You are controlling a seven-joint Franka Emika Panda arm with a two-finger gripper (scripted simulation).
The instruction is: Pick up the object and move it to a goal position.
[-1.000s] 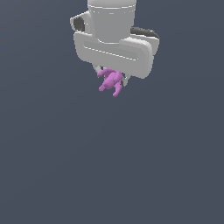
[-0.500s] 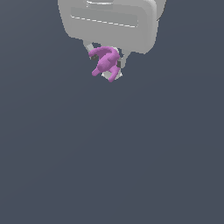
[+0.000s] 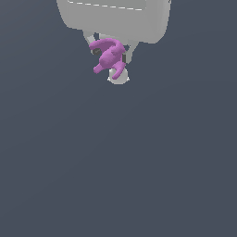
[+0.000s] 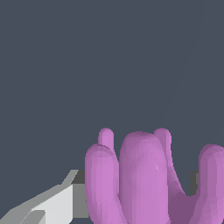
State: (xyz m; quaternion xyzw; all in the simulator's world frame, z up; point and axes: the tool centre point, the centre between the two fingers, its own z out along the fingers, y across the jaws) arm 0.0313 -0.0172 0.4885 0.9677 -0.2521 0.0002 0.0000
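As you view it from outside, your gripper (image 3: pixel 110 58) fingers (image 3: pixel 126 52) are clamped on the magenta pronged object (image 3: pixel 109 57), held aloft.

Glossy magenta-purple object (image 3: pixel 109 56) in a pale white-grey pincer (image 3: pixel 111 65); behind them, plain dark slate-grey all round.

My gripper (image 3: pixel 110 62) hangs at the top of the frame, fingers clamped on the object (image 3: pixel 109 57) (a glossy purple lump whose curved prongs splay downward), above a plain dark grey backdrop.
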